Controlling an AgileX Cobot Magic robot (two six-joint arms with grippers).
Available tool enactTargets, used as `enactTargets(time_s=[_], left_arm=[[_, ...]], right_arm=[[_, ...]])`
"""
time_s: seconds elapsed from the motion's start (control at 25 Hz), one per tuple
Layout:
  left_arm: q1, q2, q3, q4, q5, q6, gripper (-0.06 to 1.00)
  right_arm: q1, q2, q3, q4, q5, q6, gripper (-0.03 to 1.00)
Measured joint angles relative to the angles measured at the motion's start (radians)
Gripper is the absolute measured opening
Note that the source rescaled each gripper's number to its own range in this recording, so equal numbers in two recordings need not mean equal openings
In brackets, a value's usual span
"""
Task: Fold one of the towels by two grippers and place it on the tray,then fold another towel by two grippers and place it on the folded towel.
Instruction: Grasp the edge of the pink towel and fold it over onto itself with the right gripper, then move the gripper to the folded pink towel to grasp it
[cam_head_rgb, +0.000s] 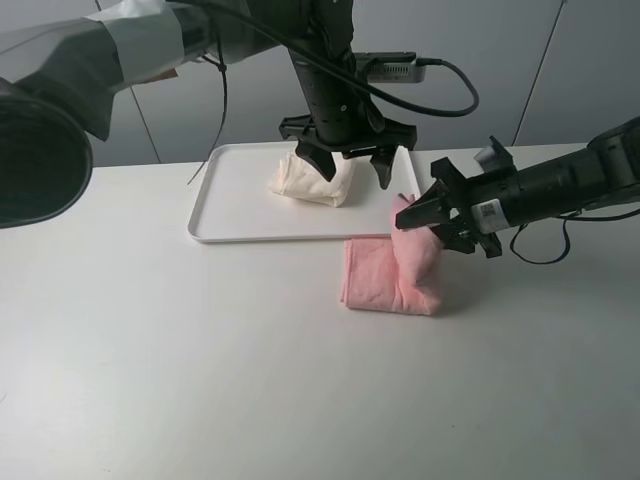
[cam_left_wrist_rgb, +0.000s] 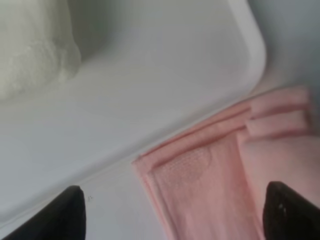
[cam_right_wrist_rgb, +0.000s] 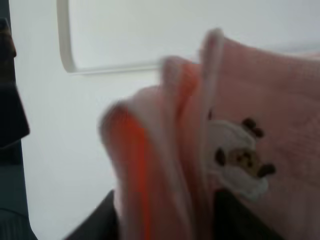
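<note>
A folded cream towel (cam_head_rgb: 313, 180) lies on the white tray (cam_head_rgb: 235, 205); it also shows in the left wrist view (cam_left_wrist_rgb: 30, 45). A pink towel (cam_head_rgb: 392, 272) lies folded on the table just in front of the tray's right corner. My right gripper (cam_head_rgb: 428, 215) is shut on the pink towel's right edge and lifts it up over the rest; the bunched pink cloth with a small animal patch fills the right wrist view (cam_right_wrist_rgb: 220, 145). My left gripper (cam_head_rgb: 350, 160) is open and empty above the tray's right end, its fingertips (cam_left_wrist_rgb: 70, 212) spread over the pink towel (cam_left_wrist_rgb: 210, 180).
The tray's rim (cam_left_wrist_rgb: 250, 45) runs close to the pink towel's far edge. The white table (cam_head_rgb: 200, 360) stretches to the front and left. A cable (cam_head_rgb: 545, 250) trails behind the right arm.
</note>
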Motion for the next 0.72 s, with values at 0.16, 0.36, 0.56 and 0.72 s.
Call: enactTargets(time_s=[0.16,0.36,0.56,0.72], left_arm=[[0.0,0.0,-0.002,0.0,0.0,0.002,0.92],[0.004,-0.001,-0.002,0.0,0.0,0.008,0.92],[0.029,-0.017,-0.002,0.0,0.0,0.011,0.92],[0.047,-0.024,-0.002,-0.019,0.0,0.029,0.92]], right_arm=[[0.034,0.0,0.0,0.0,0.002,-0.009,0.91],[0.056,0.0,0.0,0.0,0.002,-0.013,0.8],[0.041,0.0,0.0,0.0,0.002,-0.013,0.68],[0.009,0.0,0.0,0.0,0.02,-0.013,0.73]])
